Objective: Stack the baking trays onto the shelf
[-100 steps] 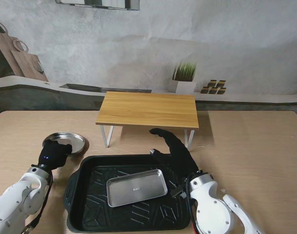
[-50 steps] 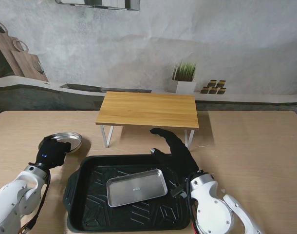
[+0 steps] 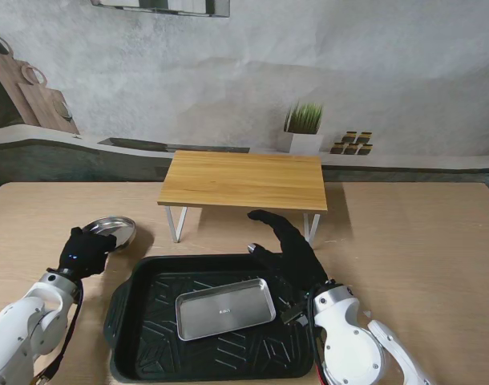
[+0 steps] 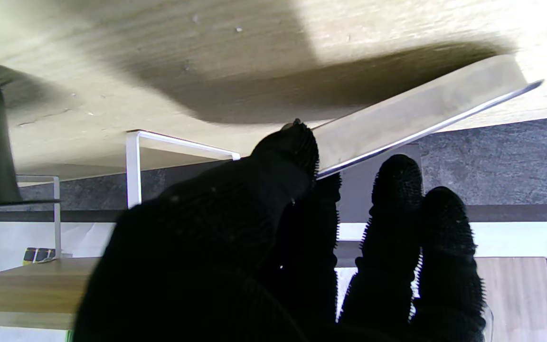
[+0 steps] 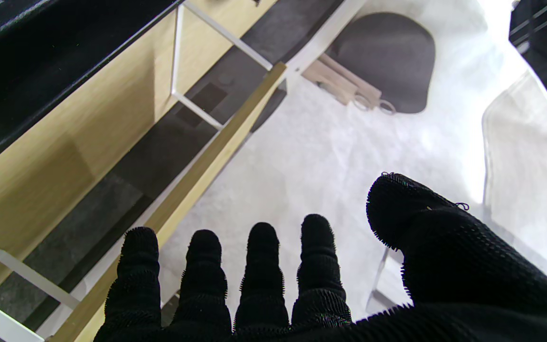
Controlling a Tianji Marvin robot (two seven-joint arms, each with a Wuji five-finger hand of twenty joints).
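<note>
Round tray (image 3: 113, 229), tilted up off the surface (image 3: 405, 241) left of the shelf (image 3: 243, 179), sits pinched at its rim in our left hand (image 3: 86, 250); right hand (image 3: 286, 247) spread, seemingly idle. We should level it before carrying shelfward.

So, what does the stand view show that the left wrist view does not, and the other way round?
Only the stand view shows the rectangular steel tray lying in the black tray, and the right hand, open, at that tray's far right corner. Only the left wrist view shows the thumb pressed on the rim of the round tray. Both show the left hand holding the round tray tilted off the table, and the shelf.
</note>
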